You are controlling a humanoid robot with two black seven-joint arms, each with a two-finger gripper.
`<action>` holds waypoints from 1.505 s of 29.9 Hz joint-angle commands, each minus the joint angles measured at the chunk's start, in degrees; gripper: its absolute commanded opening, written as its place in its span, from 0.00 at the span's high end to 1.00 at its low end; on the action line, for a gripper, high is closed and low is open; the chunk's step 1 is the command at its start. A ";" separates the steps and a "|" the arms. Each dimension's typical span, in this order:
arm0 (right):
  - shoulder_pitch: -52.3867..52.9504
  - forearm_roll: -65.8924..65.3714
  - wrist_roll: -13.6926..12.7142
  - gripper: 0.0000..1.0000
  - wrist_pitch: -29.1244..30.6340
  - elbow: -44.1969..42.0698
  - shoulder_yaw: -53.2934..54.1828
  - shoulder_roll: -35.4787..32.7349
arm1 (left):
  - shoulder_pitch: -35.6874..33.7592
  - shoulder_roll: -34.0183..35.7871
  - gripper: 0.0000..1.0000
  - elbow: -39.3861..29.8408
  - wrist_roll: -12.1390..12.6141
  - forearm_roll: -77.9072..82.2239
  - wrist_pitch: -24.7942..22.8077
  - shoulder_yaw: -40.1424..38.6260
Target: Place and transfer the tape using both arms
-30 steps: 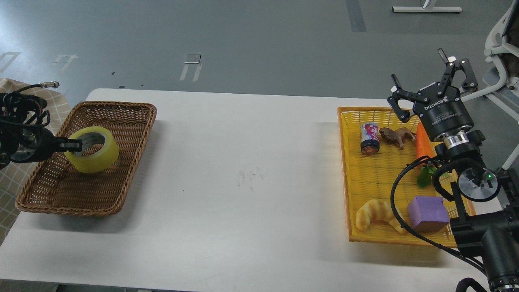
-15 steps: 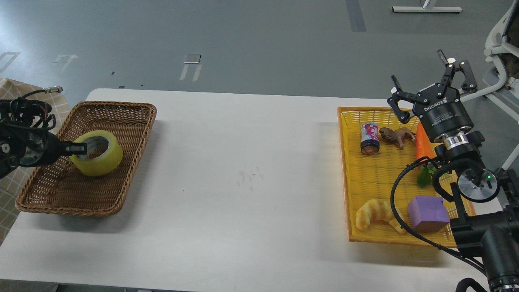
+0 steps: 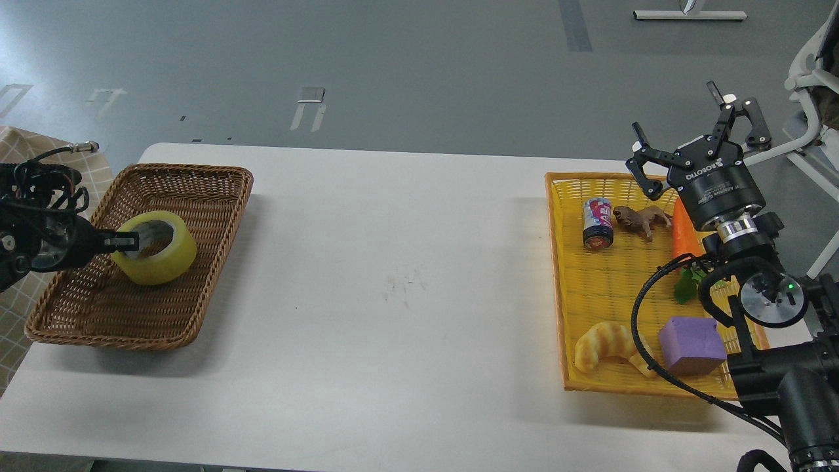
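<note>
At the left edge of the frame, the left gripper (image 3: 128,241) was closed on the near wall of the tape (image 3: 156,248), one finger reaching into the grey-white core and the yellow roll pinched at its left side. The tape sat inside the brown wicker basket (image 3: 216,262), in that basket's upper middle; whether it touched the weave or hung just above could not be told. The basket lay on the left part of the white bench (image 3: 393,275).

In the upper right of the frame, the right gripper (image 3: 698,137) stood with its fingers spread wide and nothing between them, raised over the back right corner of the yellow basket (image 3: 557,275). That basket rested on the right side of the bench, well apart from the wicker one. Inside it lay a small can (image 3: 598,223) and a brown toy animal (image 3: 641,219) just beside each other near the back, an orange carrot (image 3: 683,233) partly hidden behind the right arm, a croissant (image 3: 606,344) at the front, and a purple block (image 3: 691,344) just beside the croissant.
</note>
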 commanded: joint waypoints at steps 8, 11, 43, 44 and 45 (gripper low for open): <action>0.00 -0.06 0.00 0.00 0.00 0.00 0.00 0.00 | 0.07 0.00 0.57 -0.09 0.10 -0.19 0.13 -0.01; 0.00 -0.06 0.00 0.00 0.00 0.00 0.00 0.00 | 0.07 0.00 0.43 -0.09 0.01 -1.76 0.13 -0.01; -0.44 0.03 0.00 0.00 0.00 0.62 0.53 -0.44 | -6.08 -5.36 0.02 -0.09 -3.76 -56.25 14.19 -14.50; -0.44 0.03 0.00 0.00 0.00 0.62 0.62 -0.44 | -6.08 -5.80 0.02 -0.17 -3.94 -57.39 13.67 -15.73; -0.44 0.03 0.00 0.00 0.00 0.71 0.62 -0.44 | -5.99 -6.41 0.02 -0.44 -4.29 -59.32 11.92 -18.35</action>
